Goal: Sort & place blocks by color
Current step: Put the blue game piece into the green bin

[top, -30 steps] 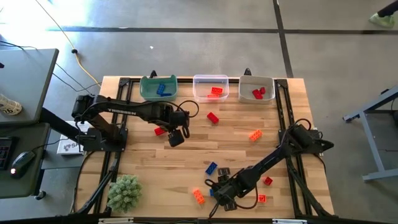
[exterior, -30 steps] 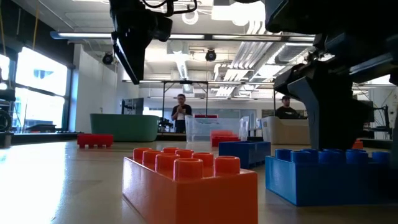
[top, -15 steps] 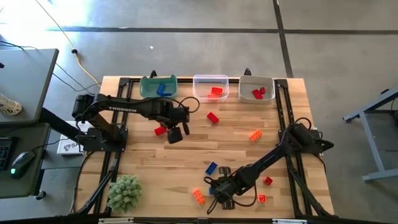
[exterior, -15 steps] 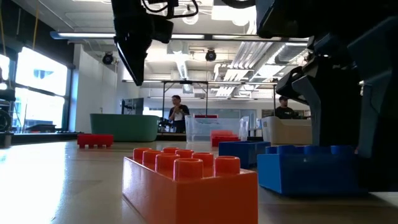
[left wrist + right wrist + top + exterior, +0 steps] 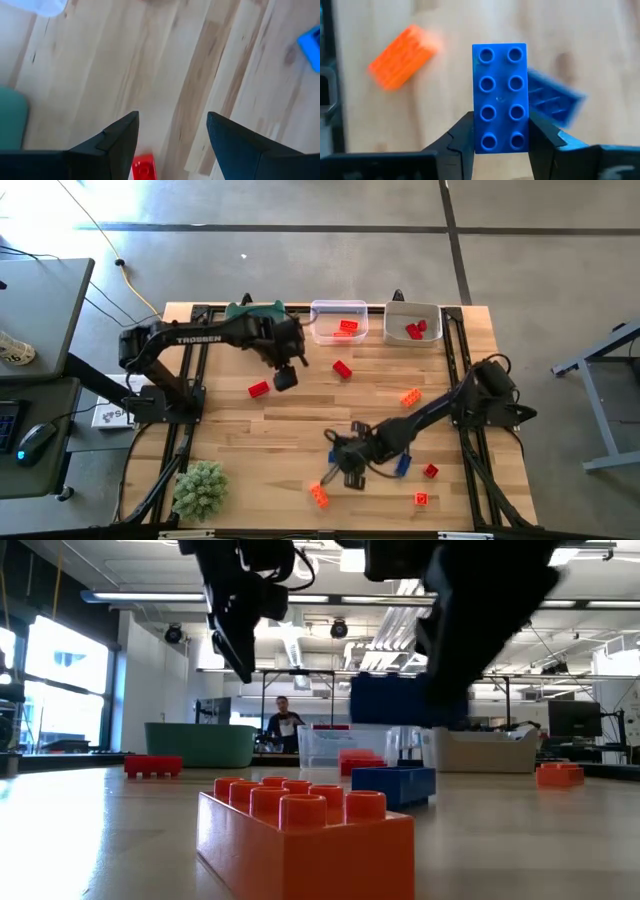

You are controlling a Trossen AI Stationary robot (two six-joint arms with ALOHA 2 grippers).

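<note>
While the right tool (image 5: 500, 135) grips a blue block (image 5: 499, 97) between its fingers, lifted clear of the bench (image 5: 230, 435), an orange block (image 5: 318, 496) lies just beside it. Well apart, near the green bin (image 5: 243, 313), the left tool (image 5: 172, 132) hangs open and empty above a red block (image 5: 259, 389).

The only readable text is the white brand word "TROSSEN" printed along the dark left arm (image 5: 196, 338) in the high view. The small printed item on the side stand (image 5: 112, 416) beside the surface carries marks too small to read.
</note>
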